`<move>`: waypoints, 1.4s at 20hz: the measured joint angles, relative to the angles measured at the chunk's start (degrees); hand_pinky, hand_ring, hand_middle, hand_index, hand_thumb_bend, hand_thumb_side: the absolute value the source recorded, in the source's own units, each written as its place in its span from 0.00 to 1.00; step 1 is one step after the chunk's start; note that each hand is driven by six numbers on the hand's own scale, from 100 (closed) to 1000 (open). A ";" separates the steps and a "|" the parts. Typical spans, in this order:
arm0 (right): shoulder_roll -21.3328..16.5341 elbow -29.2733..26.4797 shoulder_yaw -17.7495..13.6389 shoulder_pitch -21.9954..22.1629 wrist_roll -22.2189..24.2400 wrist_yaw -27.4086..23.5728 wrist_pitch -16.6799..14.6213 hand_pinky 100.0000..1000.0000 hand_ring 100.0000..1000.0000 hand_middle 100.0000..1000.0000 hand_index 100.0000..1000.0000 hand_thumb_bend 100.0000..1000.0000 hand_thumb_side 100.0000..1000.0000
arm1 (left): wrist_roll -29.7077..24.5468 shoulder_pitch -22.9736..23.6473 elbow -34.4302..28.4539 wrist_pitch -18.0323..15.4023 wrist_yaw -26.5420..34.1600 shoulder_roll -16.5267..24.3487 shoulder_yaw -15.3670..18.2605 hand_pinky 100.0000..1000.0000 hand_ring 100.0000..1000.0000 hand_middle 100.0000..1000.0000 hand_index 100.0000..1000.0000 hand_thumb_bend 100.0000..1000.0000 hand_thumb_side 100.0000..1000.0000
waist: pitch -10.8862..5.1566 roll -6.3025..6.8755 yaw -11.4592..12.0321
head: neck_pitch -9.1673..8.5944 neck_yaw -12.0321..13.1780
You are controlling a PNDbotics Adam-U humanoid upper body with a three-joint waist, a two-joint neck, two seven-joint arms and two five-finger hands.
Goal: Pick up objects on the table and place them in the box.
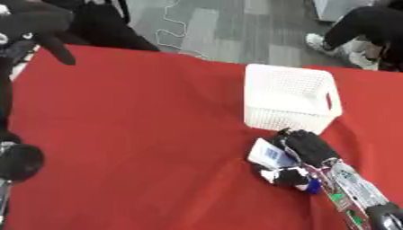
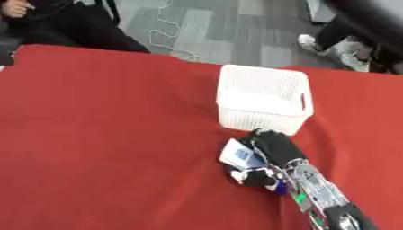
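Down at the near right, our right hand (image 1: pixel 309 147) lies low on the red desk (image 1: pixel 141 134), its fingers (image 1: pixel 295 140) curled over a small white item with a blue label (image 1: pixel 270 154). We judge the item to be pinched between fingers and thumb, with the thumb showing in front, across it. Just below the fingers sits the black and white thumb. The item looks small and light, so it should lift easily but may slip, though we cannot tell just what it is or how stiff; taking it around its body seems the safer hold. Just beyond the fingertips, almost touching them, stands the white perforated box (image 1: pixel 287 96), upright, open at the top, with a handle slot in its right wall. Far off to the left, our left hand (image 1: pixel 35 27) hangs near the upper corner, fingers hanging relaxed, holding nothing.
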 measured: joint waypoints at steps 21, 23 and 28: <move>0.05 -5.46 -2.19 0.31 -11.77 -15.13 -2.11 0.00 0.00 0.03 0.25 0.12 0.71 | -0.05 -0.01 0.00 -0.06 0.00 0.00 0.02 0.61 0.36 0.63 0.77 0.52 1.00 | 0.20 0.02 0.03 | 0.00 0.50; 0.05 -6.90 -2.87 0.00 -12.52 -16.74 -1.80 0.00 0.00 0.04 0.25 0.05 0.81 | -0.04 -0.01 0.00 -0.05 0.00 0.00 0.02 0.61 0.36 0.63 0.77 0.52 1.00 | 0.20 0.02 0.03 | 0.00 0.52; -0.01 -10.62 -4.38 -0.01 -13.54 -19.98 -0.70 0.00 0.00 0.03 0.25 0.12 0.70 | -0.01 -0.01 0.00 -0.03 0.00 0.00 0.03 0.61 0.36 0.63 0.77 0.52 1.00 | 0.19 0.04 0.00 | 0.00 0.70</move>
